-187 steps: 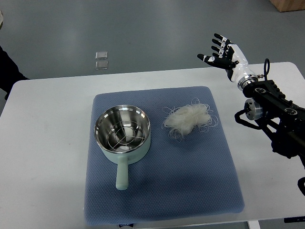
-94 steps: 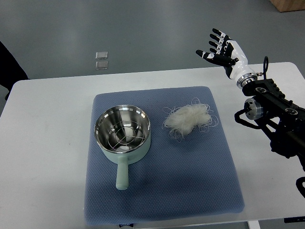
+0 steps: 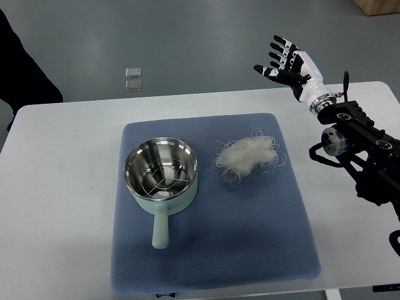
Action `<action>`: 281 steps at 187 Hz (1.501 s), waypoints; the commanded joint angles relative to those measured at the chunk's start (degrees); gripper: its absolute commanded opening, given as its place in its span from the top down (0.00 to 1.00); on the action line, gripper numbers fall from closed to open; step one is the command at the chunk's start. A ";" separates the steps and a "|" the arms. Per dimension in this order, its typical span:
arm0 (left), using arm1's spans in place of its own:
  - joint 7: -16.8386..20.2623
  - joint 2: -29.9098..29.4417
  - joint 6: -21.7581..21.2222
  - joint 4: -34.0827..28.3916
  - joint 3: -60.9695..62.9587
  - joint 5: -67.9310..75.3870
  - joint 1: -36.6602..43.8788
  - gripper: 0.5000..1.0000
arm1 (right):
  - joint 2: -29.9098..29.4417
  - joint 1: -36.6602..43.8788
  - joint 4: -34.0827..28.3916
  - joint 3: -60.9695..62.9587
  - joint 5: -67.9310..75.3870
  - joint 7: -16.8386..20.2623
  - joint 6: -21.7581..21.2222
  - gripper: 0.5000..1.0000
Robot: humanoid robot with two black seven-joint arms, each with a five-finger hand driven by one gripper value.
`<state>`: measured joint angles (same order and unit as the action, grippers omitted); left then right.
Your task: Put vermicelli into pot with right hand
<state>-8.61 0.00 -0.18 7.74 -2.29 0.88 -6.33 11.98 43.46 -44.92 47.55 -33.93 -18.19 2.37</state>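
Note:
A loose white nest of vermicelli (image 3: 249, 157) lies on the blue mat (image 3: 250, 237), right of centre. To its left stands a pale green pot (image 3: 162, 175) with a steel inside, a wire rack in it, and its handle pointing toward me. My right hand (image 3: 285, 61) hovers beyond the table's far right edge, well above and to the right of the vermicelli, fingers spread and holding nothing. Its black arm (image 3: 356, 137) enters from the right edge. The left arm does not show.
The mat lies on a white table (image 3: 62, 187). A person's dark sleeve (image 3: 25, 69) shows at the upper left beyond the table's corner. Two small clear squares (image 3: 132, 78) lie on the grey floor behind the table.
My right hand has drifted slightly up and to the left, still open. The dark sleeve at the upper left has come further into view. Pot and vermicelli have not moved.

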 commanded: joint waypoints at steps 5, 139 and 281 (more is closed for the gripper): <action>0.00 0.00 0.00 -0.01 0.00 0.00 0.00 0.00 | 0.24 -0.04 -0.17 -0.53 0.01 0.00 -1.58 0.16; 0.00 0.00 0.00 0.17 0.00 0.00 0.00 0.00 | 11.93 12.53 -4.83 -16.43 -14.85 -0.26 -26.45 0.16; 0.00 0.00 0.09 0.08 0.09 0.00 -0.09 0.00 | 11.58 25.01 -8.96 -42.98 -49.57 -1.41 -30.14 0.16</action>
<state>-8.61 0.00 -0.11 7.82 -2.26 0.88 -6.38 23.90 68.85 -54.06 6.03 -79.56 -19.68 -28.25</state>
